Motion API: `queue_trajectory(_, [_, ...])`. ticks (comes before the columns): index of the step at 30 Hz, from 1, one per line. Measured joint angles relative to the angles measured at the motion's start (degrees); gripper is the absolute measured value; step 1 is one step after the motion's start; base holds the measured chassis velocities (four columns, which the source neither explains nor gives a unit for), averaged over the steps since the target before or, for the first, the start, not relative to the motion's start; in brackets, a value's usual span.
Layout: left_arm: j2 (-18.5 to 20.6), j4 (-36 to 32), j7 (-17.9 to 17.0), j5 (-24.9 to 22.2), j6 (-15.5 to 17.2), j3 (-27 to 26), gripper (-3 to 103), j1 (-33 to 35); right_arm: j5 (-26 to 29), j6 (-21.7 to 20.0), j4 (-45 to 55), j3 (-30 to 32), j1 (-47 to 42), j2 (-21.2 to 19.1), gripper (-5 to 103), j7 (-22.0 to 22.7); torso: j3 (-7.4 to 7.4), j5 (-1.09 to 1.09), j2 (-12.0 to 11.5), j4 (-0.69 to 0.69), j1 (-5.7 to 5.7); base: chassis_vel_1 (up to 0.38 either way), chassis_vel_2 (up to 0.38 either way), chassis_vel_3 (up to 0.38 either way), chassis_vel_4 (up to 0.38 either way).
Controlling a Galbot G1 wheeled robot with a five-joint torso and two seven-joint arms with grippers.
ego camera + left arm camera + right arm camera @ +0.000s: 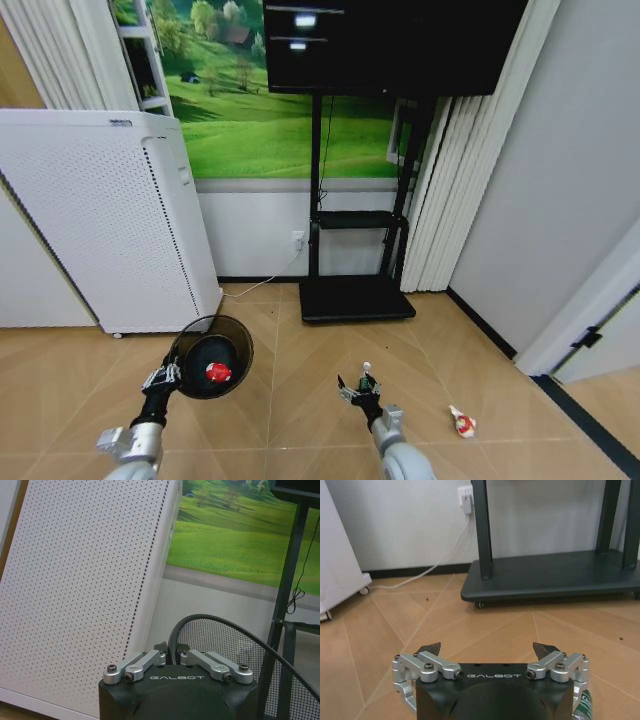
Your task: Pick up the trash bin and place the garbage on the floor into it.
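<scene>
Left tool (168, 376) clenches the trash bin (211, 357) rim; right tool (359, 386), released, half-hides a bottle (583, 706).

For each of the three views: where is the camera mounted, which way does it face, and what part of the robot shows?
Head view: looks down at the floor; left hand holds the trash bin, right hand is open.
Left wrist view: behind the left hand, facing the bin rim and white appliance.
Right wrist view: behind the right hand, facing the black stand.
Shared: the stand.

Black mesh trash bin (212, 356) tilted, red piece (218, 373) inside, another red-and-white piece (463, 424) on floor
</scene>
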Motion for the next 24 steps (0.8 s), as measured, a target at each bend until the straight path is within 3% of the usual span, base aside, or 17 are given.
queue_trajectory(6, [-1.04,-1.0,0.42,0.12,0.04,-0.7,6,1.71,-1.89,-0.1,-6.96,-1.73,6.24,1.05,100,2.03,0.0,0.0,0.0,0.02,0.0,0.0,0.0,0.0,0.0])
queue_trajectory(13, [-2.47,-1.87,1.23,0.2,0.04,-1.02,6,2.82,-4.81,-1.18,-16.33,-4.03,12.76,2.75,100,7.37,-0.01,0.0,0.0,0.01,0.0,0.0,0.0,0.0,0.0])
queue_trajectory(24, [-2.42,-2.42,1.14,-0.06,0.36,-0.65,6,2.08,-6.88,-0.86,-29.21,-4.44,17.61,6.72,100,11.69,0.0,0.0,0.0,0.02,0.0,0.0,0.0,0.0,0.0])
